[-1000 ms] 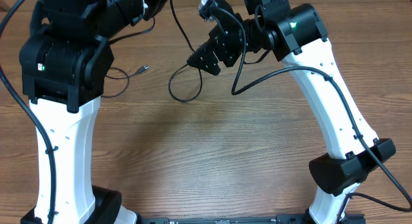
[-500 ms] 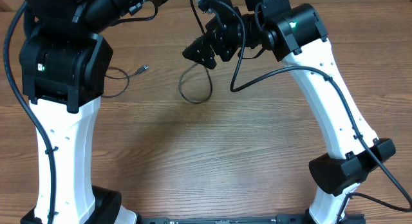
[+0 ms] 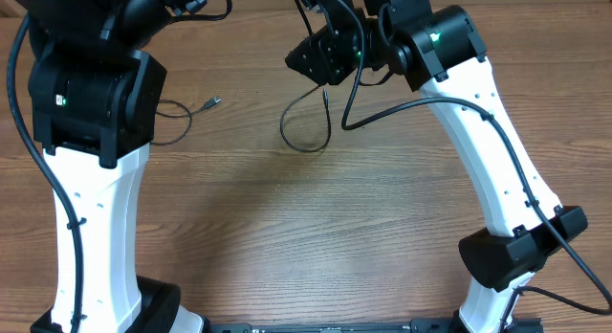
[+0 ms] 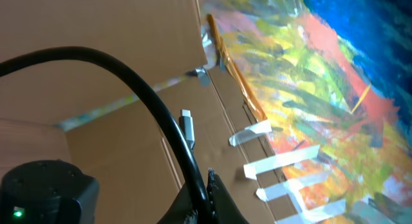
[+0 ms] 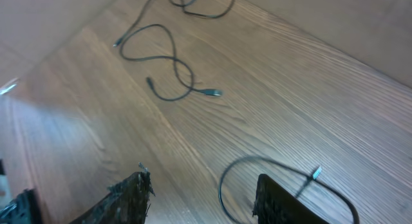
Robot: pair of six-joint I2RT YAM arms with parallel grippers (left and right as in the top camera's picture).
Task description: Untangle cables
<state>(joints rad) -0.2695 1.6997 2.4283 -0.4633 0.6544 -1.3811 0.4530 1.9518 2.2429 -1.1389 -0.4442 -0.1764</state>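
Loop: one of the cables hangs as an open loop above the desk at centre frame. Over the last second it has been carried rightward and has stayed about as wide.
Second cord: seen at left of frame, unmoved, well apart from the loop.
Right tool: fingers spread, nothing seen between them. It has shifted slightly toward the top edge.
Left tool: pressed together and lifted high before a cardboard wall. What is pinched, if anything, cannot be told.
Meaning: the loop is judged separated from its neighbour, and straightening it remains.
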